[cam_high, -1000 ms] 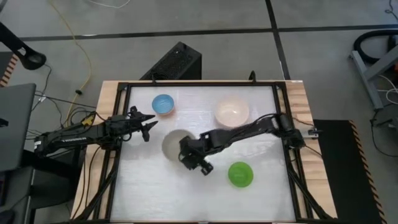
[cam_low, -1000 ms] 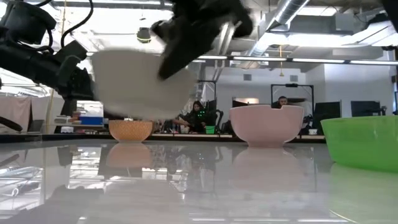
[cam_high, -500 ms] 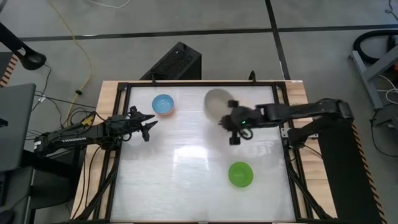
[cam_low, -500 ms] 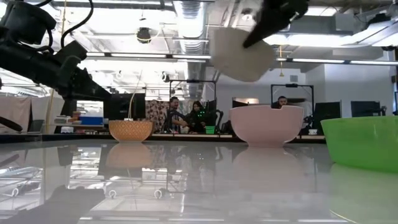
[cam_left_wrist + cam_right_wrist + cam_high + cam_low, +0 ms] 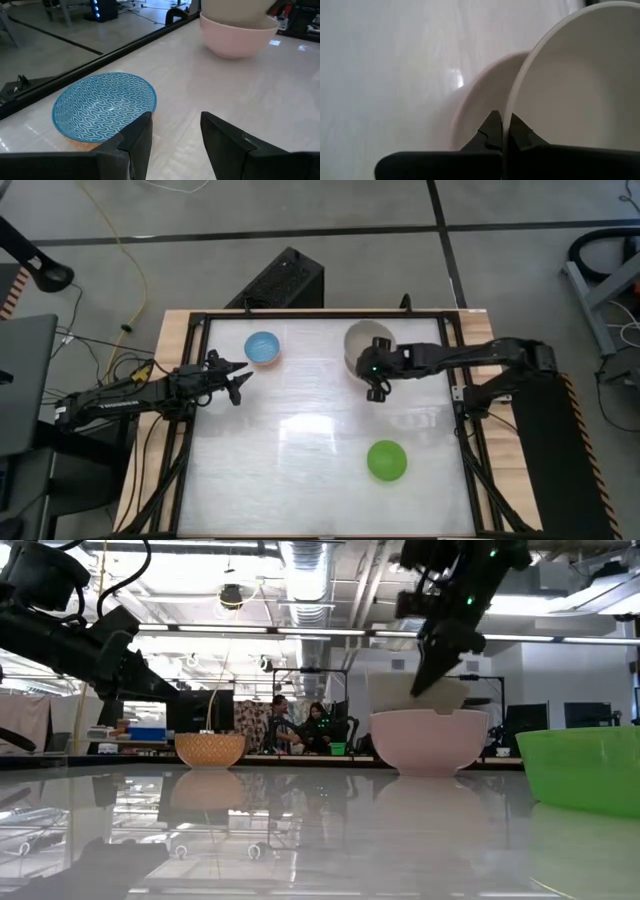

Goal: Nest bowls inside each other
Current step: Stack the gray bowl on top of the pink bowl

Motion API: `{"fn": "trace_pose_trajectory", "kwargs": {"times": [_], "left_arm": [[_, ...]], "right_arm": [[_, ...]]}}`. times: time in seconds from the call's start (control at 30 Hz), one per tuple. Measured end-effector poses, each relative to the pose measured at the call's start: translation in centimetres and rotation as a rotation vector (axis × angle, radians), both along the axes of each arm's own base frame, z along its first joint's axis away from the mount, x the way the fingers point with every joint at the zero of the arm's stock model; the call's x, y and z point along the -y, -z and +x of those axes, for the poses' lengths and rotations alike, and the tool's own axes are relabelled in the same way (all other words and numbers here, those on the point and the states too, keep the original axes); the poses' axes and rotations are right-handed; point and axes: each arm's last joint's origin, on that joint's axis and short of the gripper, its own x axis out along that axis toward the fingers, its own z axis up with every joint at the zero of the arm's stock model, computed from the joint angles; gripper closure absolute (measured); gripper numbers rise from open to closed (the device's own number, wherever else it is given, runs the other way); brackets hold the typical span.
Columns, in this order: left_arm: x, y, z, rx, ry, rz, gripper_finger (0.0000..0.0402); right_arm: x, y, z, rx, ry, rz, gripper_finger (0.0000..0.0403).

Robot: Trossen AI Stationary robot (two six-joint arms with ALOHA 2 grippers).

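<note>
My right gripper (image 5: 374, 376) is shut on the grey-beige bowl (image 5: 364, 343), which sits tilted over the pale pink bowl (image 5: 428, 742) at the table's far right, its bottom dipped below the pink rim in the low view. The light blue bowl (image 5: 263, 348) stands on its base at the far left, with an orange outside (image 5: 210, 749). On its base at the near right is the green bowl (image 5: 386, 460). My left gripper (image 5: 175, 134) hangs open, pointing right, past the near side of the blue bowl (image 5: 104, 107). My right gripper pinches the grey-beige bowl's rim (image 5: 512, 107), one finger inside the bowl and one outside. The fingers slant down from the near side. The bowl hangs tilted from them above the pink bowl (image 5: 479, 102); whether the two bowls touch, I cannot tell.
A black frame (image 5: 452, 370) runs around the white tabletop. Open tabletop lies between the blue bowl and the green bowl. People sit far back in the room (image 5: 300, 725).
My right gripper has carried the grey-beige bowl from the table's middle toward the far right, raised and tipped on the way, and has brought it down over the pink bowl. The gripper has turned as it went and stayed shut on the rim.
</note>
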Motion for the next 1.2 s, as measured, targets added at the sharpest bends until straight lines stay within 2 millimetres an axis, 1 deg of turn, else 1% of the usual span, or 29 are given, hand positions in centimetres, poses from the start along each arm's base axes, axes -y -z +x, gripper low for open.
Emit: {"fn": "trace_pose_trajectory", "kwargs": {"times": [0.23,0.33,0.57,0.67,0.83,1.03,1.2], "left_arm": [[0.0,0.0,0.0,0.001,-0.001,-0.001,0.0244],[0.0,0.0,0.0,0.001,-0.001,-0.001,0.0244],[0.0,0.0,0.0,0.001,-0.001,-0.001,0.0244],[0.0,0.0,0.0,0.001,-0.001,-0.001,0.0244],[0.0,0.0,0.0,0.001,-0.001,-0.002,0.0244],[0.0,0.0,0.0,0.005,-0.003,-0.008,0.0244],[0.0,0.0,0.0,0.005,-0.003,-0.008,0.0244]], "right_arm": [[0.0,2.0,0.7,-0.086,0.02,0.043,0.0396],[0.0,2.0,0.5,-0.092,0.04,0.057,0.0396],[0.0,1.3,0.1,-0.065,0.056,0.068,0.0396],[-0.1,1.3,0.1,-0.063,0.045,0.092,0.0396],[0.1,2.1,-0.1,-0.071,0.043,0.111,0.0395],[0.2,2.7,-0.4,-0.084,0.044,0.107,0.0343],[0.3,2.9,-0.4,-0.084,0.048,0.105,0.0319]]}}
